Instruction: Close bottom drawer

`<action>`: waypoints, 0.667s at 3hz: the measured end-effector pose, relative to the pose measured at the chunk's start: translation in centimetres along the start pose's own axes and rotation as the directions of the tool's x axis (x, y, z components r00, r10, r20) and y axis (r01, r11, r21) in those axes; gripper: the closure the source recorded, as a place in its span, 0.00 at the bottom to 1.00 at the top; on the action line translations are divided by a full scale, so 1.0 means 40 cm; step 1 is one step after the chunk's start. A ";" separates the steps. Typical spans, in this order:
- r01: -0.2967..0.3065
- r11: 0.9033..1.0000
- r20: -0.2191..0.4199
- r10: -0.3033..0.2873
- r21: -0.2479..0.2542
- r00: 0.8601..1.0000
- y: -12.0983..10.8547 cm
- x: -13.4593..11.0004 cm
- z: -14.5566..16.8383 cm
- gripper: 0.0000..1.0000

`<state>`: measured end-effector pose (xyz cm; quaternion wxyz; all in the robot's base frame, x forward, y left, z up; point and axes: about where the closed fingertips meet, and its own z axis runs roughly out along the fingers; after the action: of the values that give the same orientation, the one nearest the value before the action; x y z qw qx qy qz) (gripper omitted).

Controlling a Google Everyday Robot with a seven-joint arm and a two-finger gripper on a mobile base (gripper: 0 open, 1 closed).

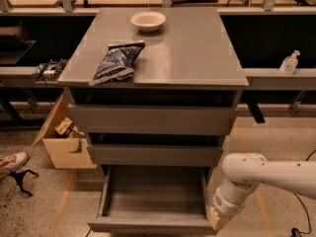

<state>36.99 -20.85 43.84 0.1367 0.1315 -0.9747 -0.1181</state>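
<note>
Bottom drawer (153, 199) stands pulled out at the foot of the cabinet (197, 48). Gripper (217, 218) sits low at the cabinet's front right, by the drawer's right front corner; spread or pressed together, cannot tell. Chip bag (116, 62) lies on the cabinet top.

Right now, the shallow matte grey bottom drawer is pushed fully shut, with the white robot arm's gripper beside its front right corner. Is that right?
Not shut: the camera view shows the shallow matte grey bottom drawer pulled out, open. The white arm's gripper is beside its front right corner.
</note>
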 end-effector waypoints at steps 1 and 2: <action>-0.016 0.999 -0.018 0.016 -0.028 1.000 -0.012 -0.021 0.069 1.00; -0.044 0.998 -0.055 0.041 -0.052 0.998 -0.030 -0.098 0.221 1.00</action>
<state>38.27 -19.12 34.33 0.1688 0.1105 -0.9698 -0.1373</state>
